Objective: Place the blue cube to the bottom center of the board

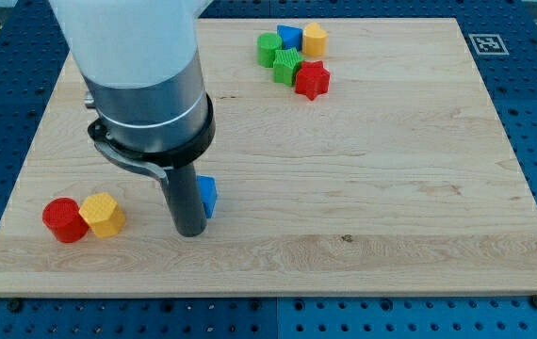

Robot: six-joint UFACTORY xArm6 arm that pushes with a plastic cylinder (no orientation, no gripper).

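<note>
The blue cube [209,195] sits on the wooden board [391,188], left of centre and a little below the middle. Most of it is hidden behind my rod. My tip [189,232] rests on the board right against the cube's left side, slightly below it. The arm's large grey and white body covers the board's upper left.
A red cylinder [64,219] and a yellow hexagonal block [104,215] lie side by side at the lower left. At the top centre a cluster holds a green cylinder [269,47], a blue block [290,37], a yellow block [316,39], a green block [288,66] and a red star [312,80].
</note>
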